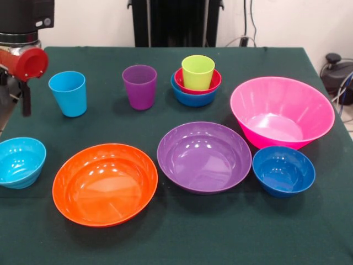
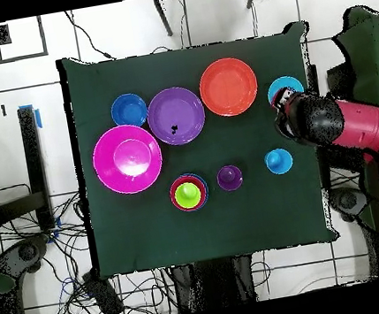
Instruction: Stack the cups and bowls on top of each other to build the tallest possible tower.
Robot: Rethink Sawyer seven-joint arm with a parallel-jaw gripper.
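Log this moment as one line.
tower: blue bowl, red bowl, lime green cup | cyan bowl: on table, unstacked | arm: above cyan bowl | gripper: open

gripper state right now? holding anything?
Gripper: open. Only the arm's end shows, at the table edge above the cyan bowl; no cup or bowl is seen held.

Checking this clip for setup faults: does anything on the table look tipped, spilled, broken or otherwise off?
Nothing stands out. All cups and bowls sit upright and look intact, with no spill on the green table. The lime green cup sits neatly in the red bowl, itself nested in a blue bowl. The arm hangs by the cyan bowl.
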